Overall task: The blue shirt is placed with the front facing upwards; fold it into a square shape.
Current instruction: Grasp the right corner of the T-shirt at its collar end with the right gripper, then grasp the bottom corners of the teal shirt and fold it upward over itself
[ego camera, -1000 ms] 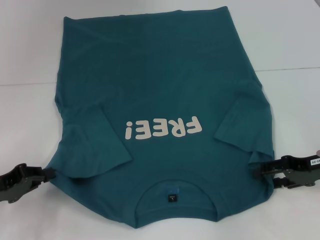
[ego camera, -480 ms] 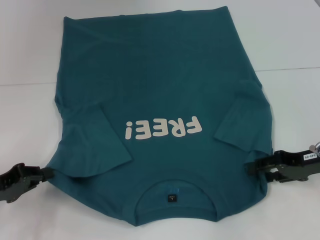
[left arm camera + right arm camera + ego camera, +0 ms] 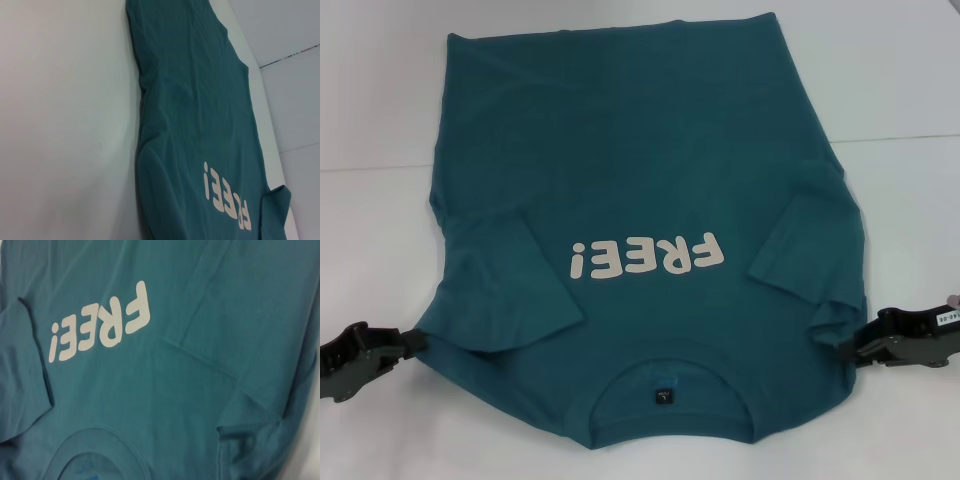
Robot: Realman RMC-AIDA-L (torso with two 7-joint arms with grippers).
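Note:
The blue shirt (image 3: 640, 190) lies flat on the white table, front up, with its white "FREE!" print (image 3: 647, 259) showing. Its collar (image 3: 665, 395) is on the side nearest me, and both short sleeves are folded inward over the body. My left gripper (image 3: 408, 343) sits low at the shirt's left shoulder edge and touches the cloth. At the right shoulder edge is my right gripper (image 3: 862, 346), where the cloth bunches into a small fold (image 3: 245, 425). The left wrist view looks along the shirt (image 3: 200, 115), and the right wrist view shows the print (image 3: 100, 322).
The white table (image 3: 900, 80) surrounds the shirt, with a thin seam line (image 3: 905, 136) running across it at the far right. Bare tabletop shows on both sides of the shirt (image 3: 370, 230) and beyond its hem.
The right gripper stayed at the shirt's right shoulder edge and closed partway. The left gripper stayed still. The shirt lies as before.

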